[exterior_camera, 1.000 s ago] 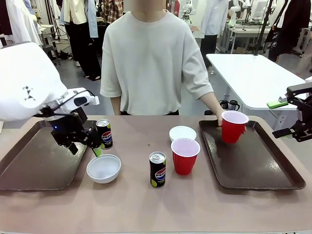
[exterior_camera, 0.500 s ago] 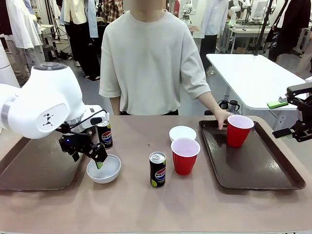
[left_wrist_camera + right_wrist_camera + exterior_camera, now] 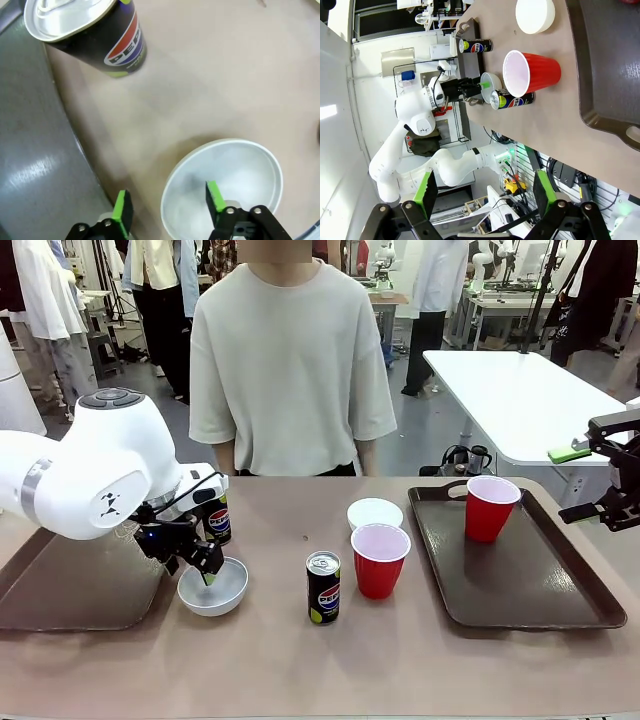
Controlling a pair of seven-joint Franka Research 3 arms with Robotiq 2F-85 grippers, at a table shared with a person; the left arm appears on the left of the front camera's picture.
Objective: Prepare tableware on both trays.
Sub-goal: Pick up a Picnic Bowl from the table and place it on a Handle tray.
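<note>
— Checking left gripper (image 3: 167, 202): jaws apart astride the bowl (image 3: 245, 165) rim, lower centre; outer finger clear, inner one I can't tell.
— Right gripper (image 3: 482, 192)?
— Wide, empty; half cut off at front view's right edge.

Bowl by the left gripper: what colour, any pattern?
Plain white, no pattern; the bowl shows best in the left wrist view.

From the front, my left arm (image 3: 95, 475) blocks the far right part of the left tray (image 3: 60, 590) and one side of the Pepsi can (image 3: 219, 522) behind it. On the left wrist camera, the white bowl (image 3: 240, 165) runs off the bottom edge.
</note>
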